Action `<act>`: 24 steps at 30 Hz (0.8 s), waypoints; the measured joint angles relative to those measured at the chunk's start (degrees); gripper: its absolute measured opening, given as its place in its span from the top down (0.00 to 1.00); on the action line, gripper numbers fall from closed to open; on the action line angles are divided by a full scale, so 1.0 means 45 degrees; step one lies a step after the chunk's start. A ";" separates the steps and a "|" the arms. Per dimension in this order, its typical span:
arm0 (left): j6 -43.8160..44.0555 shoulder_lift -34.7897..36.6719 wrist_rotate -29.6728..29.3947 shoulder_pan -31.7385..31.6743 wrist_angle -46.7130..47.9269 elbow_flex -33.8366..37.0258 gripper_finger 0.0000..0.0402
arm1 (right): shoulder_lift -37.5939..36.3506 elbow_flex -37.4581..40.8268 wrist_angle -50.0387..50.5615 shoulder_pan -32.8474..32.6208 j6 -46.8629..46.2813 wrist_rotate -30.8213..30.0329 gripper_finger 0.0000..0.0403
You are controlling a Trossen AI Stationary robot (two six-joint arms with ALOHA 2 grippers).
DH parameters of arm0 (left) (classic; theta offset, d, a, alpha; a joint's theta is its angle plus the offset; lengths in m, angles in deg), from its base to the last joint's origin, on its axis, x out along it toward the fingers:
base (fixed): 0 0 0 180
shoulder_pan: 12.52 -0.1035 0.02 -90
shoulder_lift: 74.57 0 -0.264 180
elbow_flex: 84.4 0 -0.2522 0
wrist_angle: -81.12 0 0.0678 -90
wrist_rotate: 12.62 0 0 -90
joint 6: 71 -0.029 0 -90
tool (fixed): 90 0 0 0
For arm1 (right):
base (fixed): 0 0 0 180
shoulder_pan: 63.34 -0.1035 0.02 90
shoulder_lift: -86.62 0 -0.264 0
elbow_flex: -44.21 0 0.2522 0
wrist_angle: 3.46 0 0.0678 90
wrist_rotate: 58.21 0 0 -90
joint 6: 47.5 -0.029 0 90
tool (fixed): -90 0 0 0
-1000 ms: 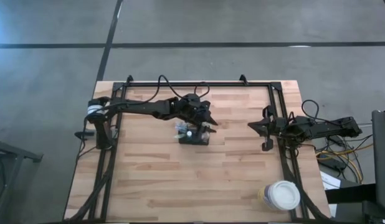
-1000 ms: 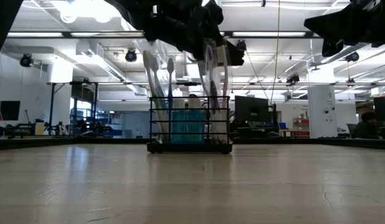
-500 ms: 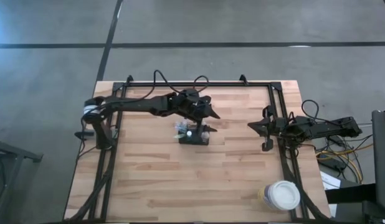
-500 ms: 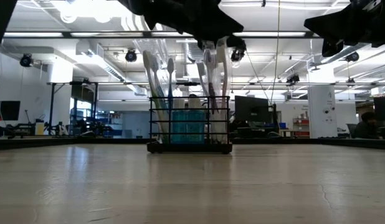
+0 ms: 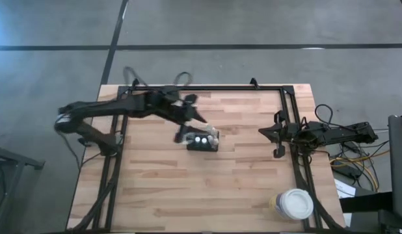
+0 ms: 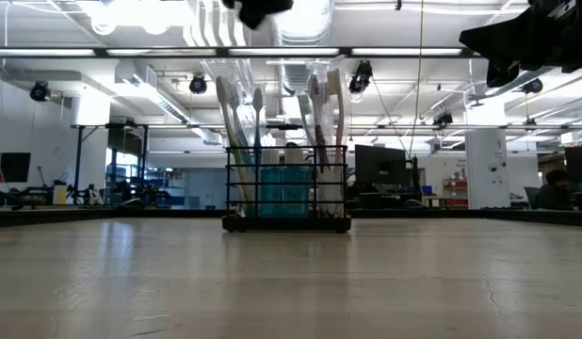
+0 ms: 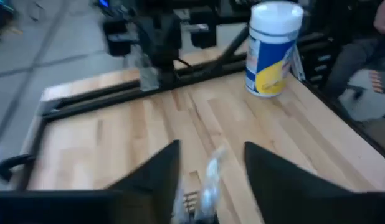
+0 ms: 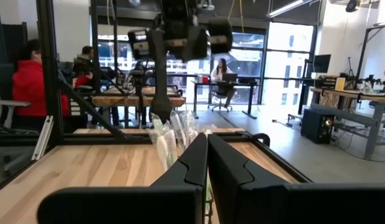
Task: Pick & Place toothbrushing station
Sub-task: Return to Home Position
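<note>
The toothbrushing station (image 5: 202,142) is a small black wire-mesh caddy holding several toothbrushes and small white-capped bottles of teal liquid. It stands on its base mid-table, as the low view (image 6: 286,193) shows. My left gripper (image 5: 191,127) is open and empty, above the caddy and just to its far left. In the left wrist view (image 7: 211,180) blurred toothbrush tops (image 7: 208,177) show between its fingers. In the low view only its tip (image 6: 258,8) shows at the top edge. My right gripper (image 5: 274,138) is shut and empty at the table's right side, and it also shows in its own wrist view (image 8: 207,155).
A round white-lidded tub (image 5: 293,203) stands at the table's near right corner, and it also shows in the left wrist view (image 7: 272,46). A black frame rail (image 5: 207,87) runs around the table. People sit at desks in the room beyond (image 8: 30,81).
My left gripper has risen off the caddy's toothbrushes and drawn back toward the table's left edge, leaving the top of the low view. The caddy has stayed where it was. My right arm has kept still.
</note>
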 joint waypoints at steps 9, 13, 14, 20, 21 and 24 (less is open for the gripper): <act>0.0496 0.6948 -0.2220 -0.0019 -0.2252 0.6201 0.97 | 0.0010 0.0000 0.0142 0.0000 -0.0609 -0.0011 0.98; 0.1022 0.9745 -0.2681 -0.0010 -0.4181 0.9088 0.99 | -0.0017 -0.0169 0.0147 0.0000 -0.0413 -0.0102 0.98; 0.1211 1.0370 -0.2926 -0.0018 -0.4575 0.9720 0.99 | -0.0075 -0.0253 0.0147 0.0000 -0.0332 -0.0110 0.98; 0.1411 1.3429 -0.4112 -0.0067 -0.5145 1.2475 0.99 | -0.0890 -0.0627 0.1045 0.0000 0.0095 -0.0110 0.98; 0.1403 1.3853 -0.4091 -0.0063 -0.5129 1.2793 0.99 | -0.1153 -0.0629 0.1214 0.0000 0.0059 -0.0096 0.98; 0.1398 1.4904 -0.4009 -0.0063 -0.5124 1.3580 0.99 | -0.2117 -0.0631 0.2162 0.0000 -0.0351 -0.0088 0.98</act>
